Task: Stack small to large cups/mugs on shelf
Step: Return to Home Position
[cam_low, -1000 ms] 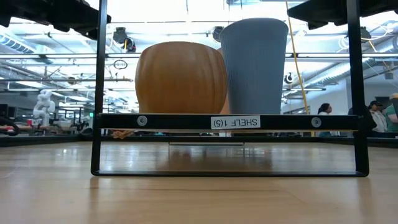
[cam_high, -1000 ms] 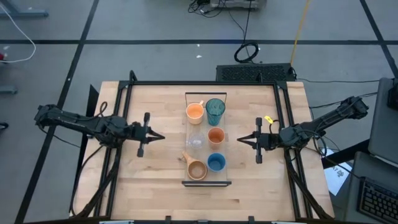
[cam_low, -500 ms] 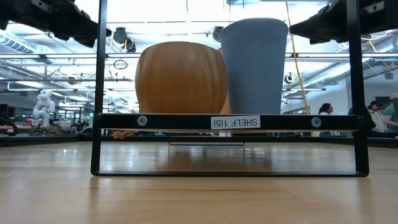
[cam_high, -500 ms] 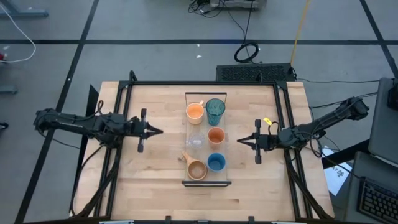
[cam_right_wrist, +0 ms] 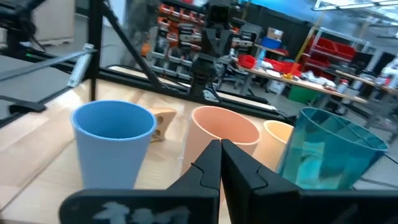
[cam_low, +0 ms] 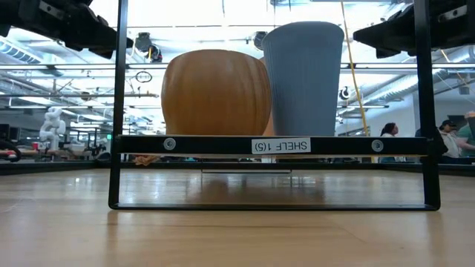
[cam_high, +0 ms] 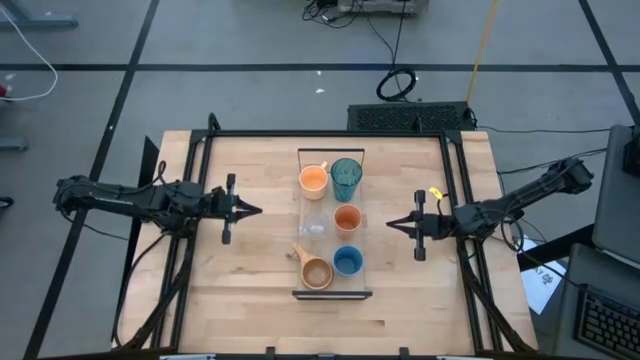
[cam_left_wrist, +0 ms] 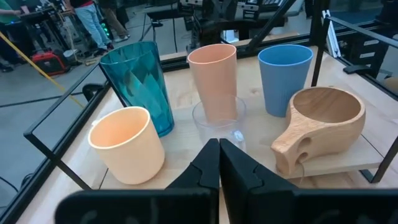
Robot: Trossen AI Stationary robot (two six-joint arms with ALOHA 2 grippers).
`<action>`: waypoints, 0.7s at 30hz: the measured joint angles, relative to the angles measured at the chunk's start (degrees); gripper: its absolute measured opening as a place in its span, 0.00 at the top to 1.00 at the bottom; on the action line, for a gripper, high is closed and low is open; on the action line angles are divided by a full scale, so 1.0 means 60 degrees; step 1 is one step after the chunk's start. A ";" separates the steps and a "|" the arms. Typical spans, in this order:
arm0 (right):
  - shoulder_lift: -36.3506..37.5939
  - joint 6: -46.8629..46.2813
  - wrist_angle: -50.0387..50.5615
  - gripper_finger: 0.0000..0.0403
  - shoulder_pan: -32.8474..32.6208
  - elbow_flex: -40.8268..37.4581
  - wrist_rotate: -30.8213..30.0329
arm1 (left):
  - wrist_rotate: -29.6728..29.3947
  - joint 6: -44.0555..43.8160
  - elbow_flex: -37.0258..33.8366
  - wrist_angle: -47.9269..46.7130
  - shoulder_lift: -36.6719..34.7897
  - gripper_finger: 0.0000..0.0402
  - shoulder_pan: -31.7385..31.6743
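Left pincer [cam_high: 250,211] and right pincer [cam_high: 393,224] had backed off the shelf [cam_high: 332,294], both closed, empty; all 6 cups [cam_high: 347,218] sat shelved, task looked finished.

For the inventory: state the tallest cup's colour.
Translucent teal tumbler, clearest in the left wrist view.

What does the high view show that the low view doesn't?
Only high view: the teal translucent tumbler, orange handled mug, clear cup and small orange cup on the long light-wood shelf. Only low view: the shelf's label, people in the room behind. Both: tan wooden handled mug, blue cup, and the left tool and right tool flanking the shelf.
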State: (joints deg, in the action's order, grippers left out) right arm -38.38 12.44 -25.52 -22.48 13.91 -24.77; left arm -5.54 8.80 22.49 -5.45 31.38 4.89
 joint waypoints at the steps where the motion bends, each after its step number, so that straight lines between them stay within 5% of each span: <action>1: 0.0075 0.0030 0.0000 1.00 0.0000 -0.0023 0.0121 | 0.0014 0.0000 -0.0029 0.0037 -0.0001 0.99 0.0000; 13: 0.0775 0.0152 0.0091 1.00 -0.0004 -0.0322 0.0428 | 0.0182 -0.0168 -0.1783 0.2194 -0.0505 0.99 0.0000; 21: 0.1022 0.0155 0.0124 1.00 0.0000 -0.0437 0.0428 | 0.0190 -0.0321 -0.2491 0.2233 -0.1532 0.97 0.0000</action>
State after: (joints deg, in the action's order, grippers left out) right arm -32.25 13.37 -24.78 -22.48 11.29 -22.20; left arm -4.40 6.87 7.54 7.94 22.18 4.89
